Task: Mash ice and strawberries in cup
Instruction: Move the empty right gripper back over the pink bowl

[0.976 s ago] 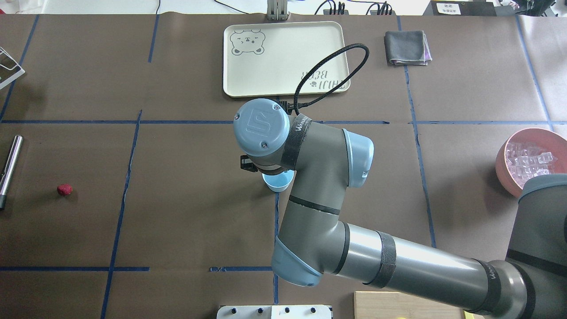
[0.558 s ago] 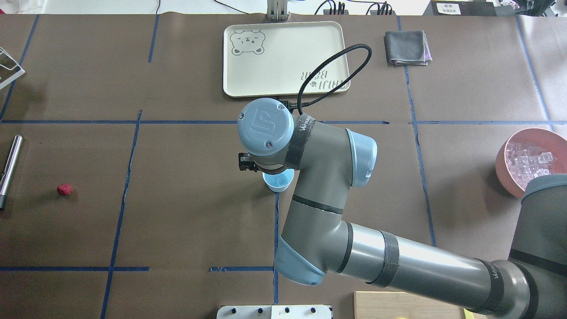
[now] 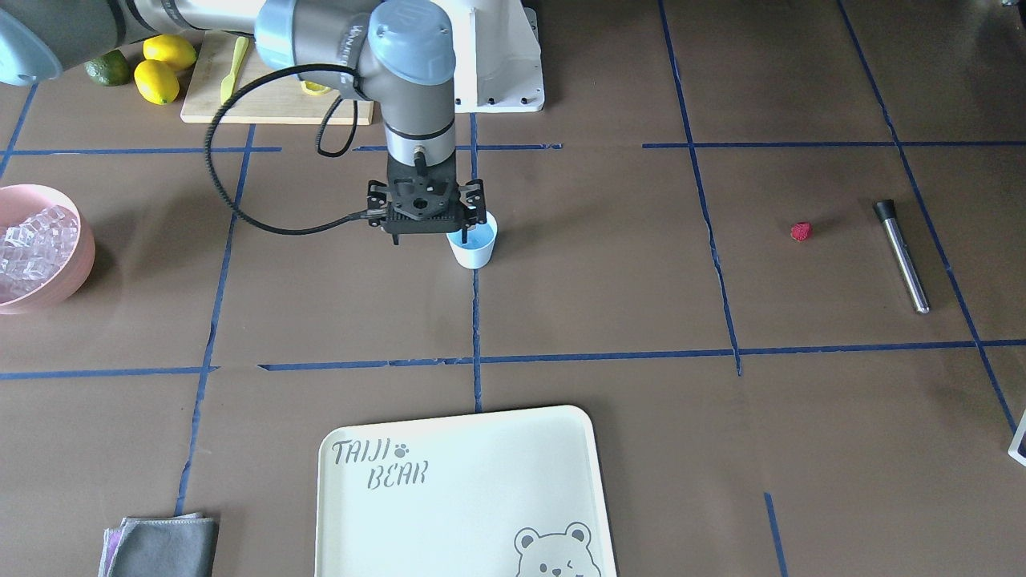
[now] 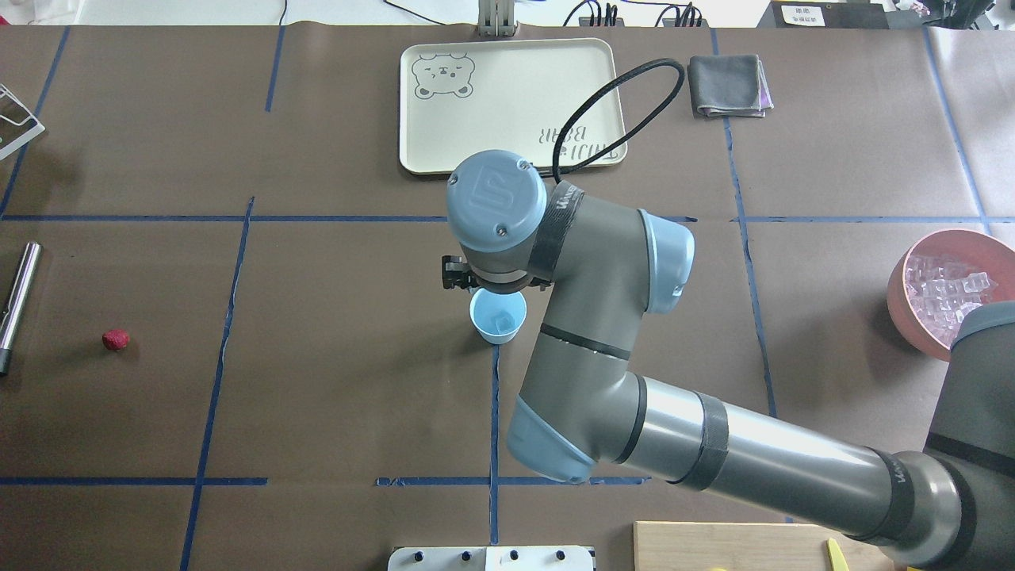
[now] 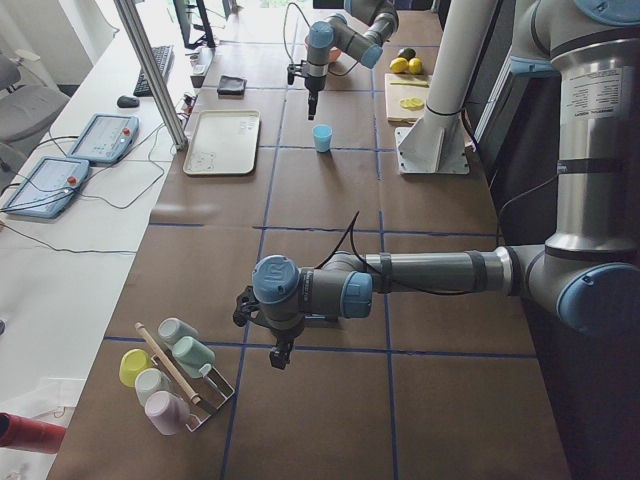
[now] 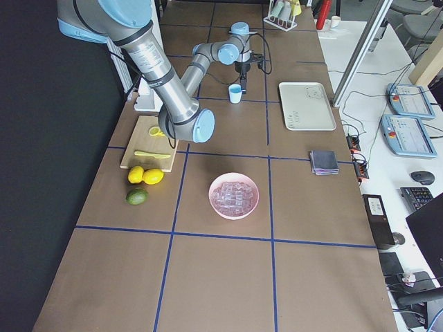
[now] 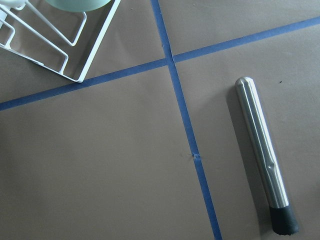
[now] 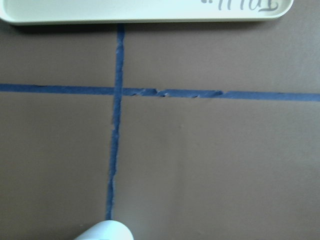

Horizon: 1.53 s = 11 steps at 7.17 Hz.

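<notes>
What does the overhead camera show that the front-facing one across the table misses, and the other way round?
Only overhead: the inside of the cup, with what looks like one ice cube. Only front-facing: the lemons, the avocado and the right end effector with its two spread fingers. Both: the cup, strawberry, metal rod, pink bowl of ice, tray and grey cloth.

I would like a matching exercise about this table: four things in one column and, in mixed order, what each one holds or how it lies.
Things:
1. cup
2. pink bowl
3. strawberry
4. steel rod

States:
A. full of ice cubes
B. lies flat, with a black tip
C. has one ice cube inside
D. small and red, alone on the brown paper

Pairs: 1-C, 2-A, 3-D, 4-B.
</notes>
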### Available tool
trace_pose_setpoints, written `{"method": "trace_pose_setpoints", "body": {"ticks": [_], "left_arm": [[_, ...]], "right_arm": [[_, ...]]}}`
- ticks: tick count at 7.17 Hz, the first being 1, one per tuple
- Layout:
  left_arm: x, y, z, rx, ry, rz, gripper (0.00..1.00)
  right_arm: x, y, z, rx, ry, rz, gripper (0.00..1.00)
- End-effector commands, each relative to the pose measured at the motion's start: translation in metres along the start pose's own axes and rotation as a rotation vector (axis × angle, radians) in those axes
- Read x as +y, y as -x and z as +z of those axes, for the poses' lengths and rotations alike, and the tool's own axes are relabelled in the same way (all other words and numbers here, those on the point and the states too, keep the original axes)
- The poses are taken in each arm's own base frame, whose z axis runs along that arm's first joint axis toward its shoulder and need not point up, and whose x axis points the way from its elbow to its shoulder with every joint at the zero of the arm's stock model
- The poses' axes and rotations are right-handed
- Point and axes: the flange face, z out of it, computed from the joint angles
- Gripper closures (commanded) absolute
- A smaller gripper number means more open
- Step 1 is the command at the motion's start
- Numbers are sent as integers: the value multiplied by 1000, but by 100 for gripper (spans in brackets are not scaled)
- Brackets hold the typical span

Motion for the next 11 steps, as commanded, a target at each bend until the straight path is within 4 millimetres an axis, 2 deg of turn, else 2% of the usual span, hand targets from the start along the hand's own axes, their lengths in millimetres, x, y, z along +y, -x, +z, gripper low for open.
{"method": "trace_pose_setpoints", "body": {"ticks": [1, 4, 6, 7, 8, 9, 10, 11], "left_arm": [[0, 0, 0, 0, 0, 0, 0], [0, 1, 1, 1, 2, -2, 0], [0, 1, 1, 0, 1, -1, 0], [0, 0, 0, 0, 0, 0, 0], [0, 0, 0, 0, 0, 0, 0], [-1, -1, -1, 0, -2, 2, 0], [0, 0, -1, 0, -1, 1, 0], [-1, -1, -1, 0, -2, 3, 0]], "right_arm": [[-27, -114, -27, -18, 17, -82, 2], [-9, -295, -47, 40, 39, -205, 2], [16, -410, -39, 51, 40, -265, 2], [27, -465, -32, 3, 54, -251, 2], [48, -505, -19, -8, 82, -221, 2], [67, -540, 7, -2, 90, -205, 3], [73, -560, 26, -11, 69, -166, 3], [72, -564, 34, -25, 41, -115, 4]]}}
